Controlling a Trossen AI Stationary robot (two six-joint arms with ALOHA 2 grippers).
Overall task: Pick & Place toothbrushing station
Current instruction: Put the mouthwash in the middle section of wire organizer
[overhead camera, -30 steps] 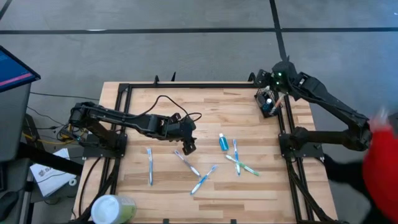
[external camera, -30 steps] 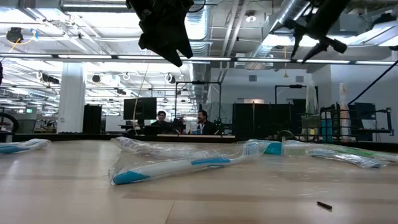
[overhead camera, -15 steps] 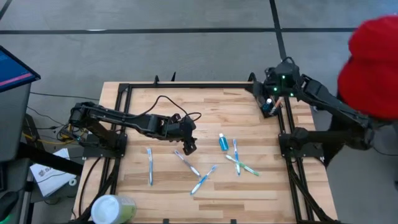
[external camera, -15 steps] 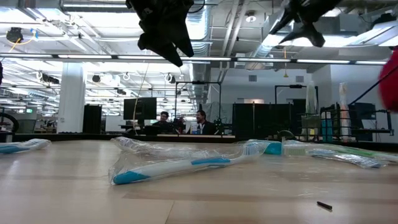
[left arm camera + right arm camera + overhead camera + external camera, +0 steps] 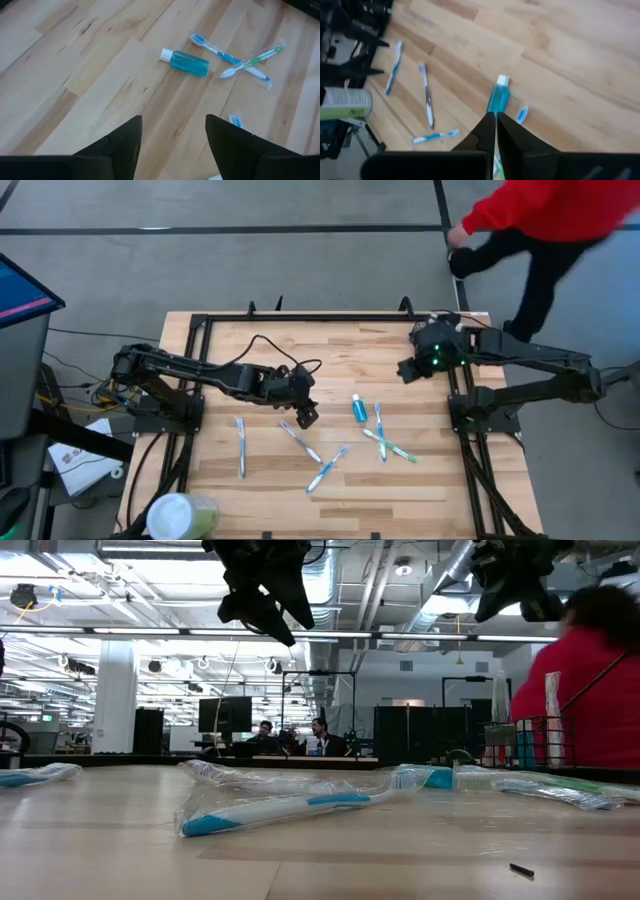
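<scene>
The toothbrushing station, a small black holder with a brush standing in it, stands by the table's far right edge. In the high view my right arm covers it. My right gripper is shut and holds nothing; it hovers just left of the station, with its fingers pointing over the blue bottle. My left gripper is open above the table's middle. Bare wood shows between its fingers.
Several wrapped toothbrushes and a blue bottle lie across the table's middle. A pale-green cup with a white lid stands at the near left corner. A person in red walks past the far right corner.
My right gripper has come away from above the station toward the table's left and near side. Its arm has dropped flatter and its fingers have shut on nothing. The person in red has moved from the table's right side round to beyond its far right corner.
</scene>
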